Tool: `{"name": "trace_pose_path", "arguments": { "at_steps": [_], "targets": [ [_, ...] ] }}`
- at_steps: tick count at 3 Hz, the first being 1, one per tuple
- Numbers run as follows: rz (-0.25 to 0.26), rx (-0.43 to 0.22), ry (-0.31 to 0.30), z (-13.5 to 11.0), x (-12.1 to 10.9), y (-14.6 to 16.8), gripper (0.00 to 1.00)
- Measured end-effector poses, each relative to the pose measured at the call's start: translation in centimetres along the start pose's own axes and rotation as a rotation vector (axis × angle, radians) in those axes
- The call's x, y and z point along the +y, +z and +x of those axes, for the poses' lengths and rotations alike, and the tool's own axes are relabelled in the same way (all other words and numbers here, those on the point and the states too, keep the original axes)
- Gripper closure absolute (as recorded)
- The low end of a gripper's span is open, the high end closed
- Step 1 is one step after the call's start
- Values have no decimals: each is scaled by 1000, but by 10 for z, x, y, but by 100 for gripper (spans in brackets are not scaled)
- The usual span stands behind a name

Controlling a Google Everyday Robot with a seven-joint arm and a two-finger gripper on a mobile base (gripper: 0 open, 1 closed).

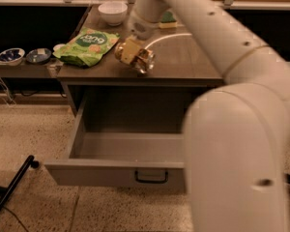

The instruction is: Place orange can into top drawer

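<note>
Items counted: the bench (188,57) is carrying one green snack bag (87,45) and one white bowl (112,11). One gripper (131,51) is hanging over the bench's front part, its fingers clasping one orange can (143,62). One top drawer (121,172) is standing open below. Two small dishes (10,55) are sitting on the left side shelf.
</note>
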State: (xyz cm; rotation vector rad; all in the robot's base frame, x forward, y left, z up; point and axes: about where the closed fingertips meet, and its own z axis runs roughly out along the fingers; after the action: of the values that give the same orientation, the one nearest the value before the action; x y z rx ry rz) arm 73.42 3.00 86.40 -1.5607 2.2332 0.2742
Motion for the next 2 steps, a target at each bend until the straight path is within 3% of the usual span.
{"name": "trace_pose_path", "arguments": {
  "at_steps": [1, 2],
  "targets": [
    [-17, -112, -121, 30, 35, -46, 100],
    [29, -179, -262, 57, 76, -80, 100]
  ]
}}
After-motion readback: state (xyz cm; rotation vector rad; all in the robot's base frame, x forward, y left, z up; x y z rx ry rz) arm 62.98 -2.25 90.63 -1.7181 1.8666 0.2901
